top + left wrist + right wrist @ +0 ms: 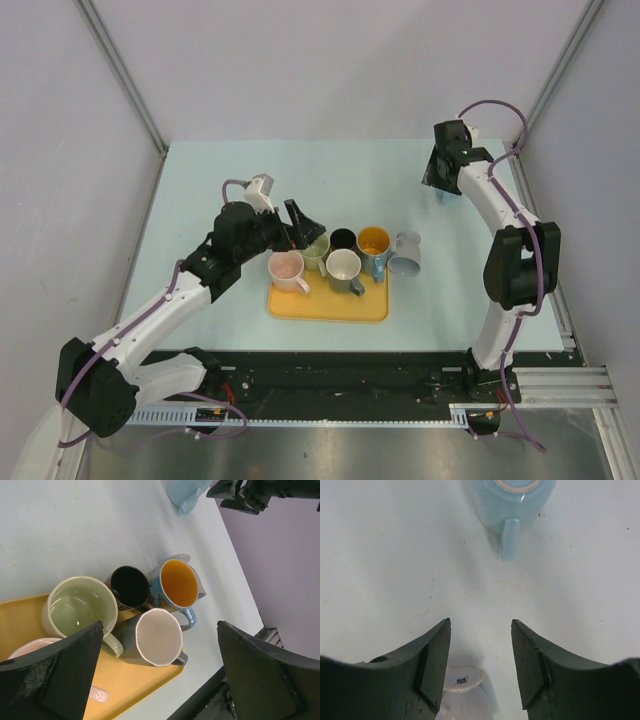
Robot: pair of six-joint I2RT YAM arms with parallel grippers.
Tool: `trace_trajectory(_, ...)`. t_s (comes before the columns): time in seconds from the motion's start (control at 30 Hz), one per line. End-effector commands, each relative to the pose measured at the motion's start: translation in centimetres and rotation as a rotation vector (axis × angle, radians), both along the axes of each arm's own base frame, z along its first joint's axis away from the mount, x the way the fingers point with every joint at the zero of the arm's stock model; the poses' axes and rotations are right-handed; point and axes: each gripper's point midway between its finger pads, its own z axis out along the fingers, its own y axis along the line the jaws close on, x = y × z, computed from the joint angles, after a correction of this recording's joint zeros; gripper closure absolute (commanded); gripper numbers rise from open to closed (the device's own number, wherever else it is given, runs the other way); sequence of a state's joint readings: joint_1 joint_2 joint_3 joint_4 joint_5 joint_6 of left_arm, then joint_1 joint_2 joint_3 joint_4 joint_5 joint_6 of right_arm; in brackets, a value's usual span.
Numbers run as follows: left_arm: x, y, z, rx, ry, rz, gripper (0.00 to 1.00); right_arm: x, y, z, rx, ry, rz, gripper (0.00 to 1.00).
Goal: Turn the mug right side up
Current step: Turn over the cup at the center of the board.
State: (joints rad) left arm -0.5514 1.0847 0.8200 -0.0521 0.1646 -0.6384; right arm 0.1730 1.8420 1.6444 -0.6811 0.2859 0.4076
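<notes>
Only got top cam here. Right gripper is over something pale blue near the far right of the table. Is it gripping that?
Observer: No. Right wrist view shows the right gripper open, jaws apart with nothing held between them.
Operator: And the blue thing?
Observer: A light blue mug, on the table beyond the gripper, not touching it, handle pointing back at it.
Operator: Left gripper?
Observer: Left wrist view: left gripper wide open, nothing held.
</notes>
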Motion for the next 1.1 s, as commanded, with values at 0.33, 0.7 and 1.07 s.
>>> trace_trajectory(0.33, -0.4, -0.6, -0.4, -0.007, -0.006, -0.041, 0.00, 5.2, -5.4, -4.3, -0.097, 0.005, -0.118, 0.32)
trace_trajectory(0.7, 0.0, -0.8, -1.9, 0.025, 0.020, -0.046, 0.00, 7.7, -6.3, -6.9, -0.091, -0.010, -0.109, 0.34)
trace_trajectory(1.07, 0.2, -0.8, -2.4, 0.036, 0.028, -0.047, 0.00, 9.4, -6.4, -6.2, -0.105, -0.091, -0.116, 0.42)
